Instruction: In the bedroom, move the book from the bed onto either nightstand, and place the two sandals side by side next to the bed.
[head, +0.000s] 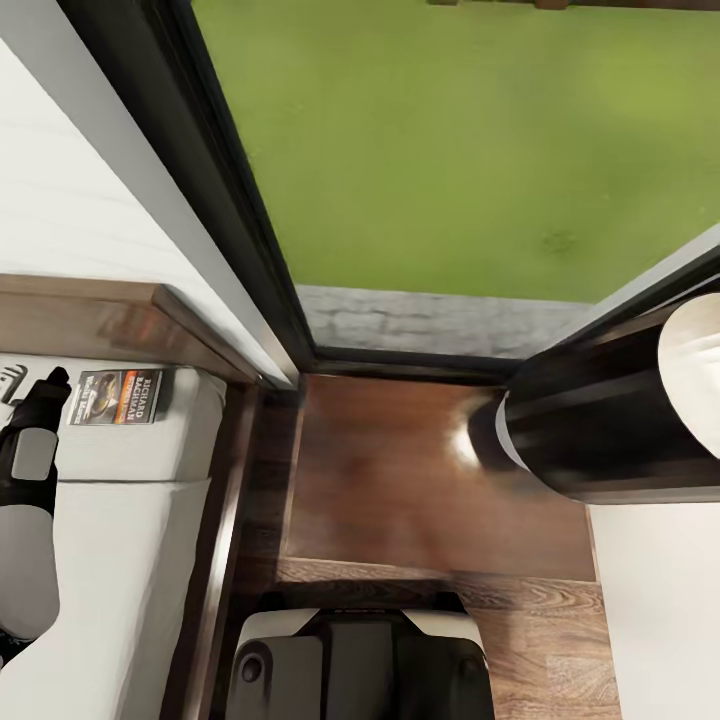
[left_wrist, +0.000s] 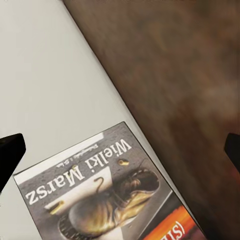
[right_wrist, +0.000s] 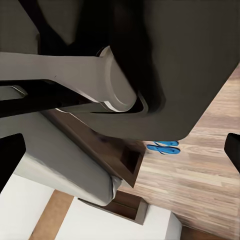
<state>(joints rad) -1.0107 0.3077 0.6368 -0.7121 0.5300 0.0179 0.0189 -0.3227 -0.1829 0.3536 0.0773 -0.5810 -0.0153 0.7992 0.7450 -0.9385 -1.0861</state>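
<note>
The book (head: 116, 397) lies flat on the bed's off-white mattress (head: 120, 540), close to the brown headboard (head: 100, 322). My left gripper (head: 47, 388) hovers just beside it, open. In the left wrist view the book (left_wrist: 107, 197) shows a boot picture and white lettering below the open left gripper (left_wrist: 120, 152), near the mattress edge. A nightstand (head: 430, 470) with a glossy brown top stands right of the bed. The right wrist view shows the two blue sandals (right_wrist: 164, 147) together on the plank floor past the bed's corner (right_wrist: 125, 162). My right gripper (right_wrist: 120, 152) is open and holds nothing.
A dark-framed window (head: 250, 220) looking onto grass rises behind the nightstand. My right forearm (head: 600, 420) hangs over the nightstand's right side. My own base (head: 360, 660) sits at the nightstand's front edge, and my trunk (right_wrist: 150, 60) blocks much of the right wrist view.
</note>
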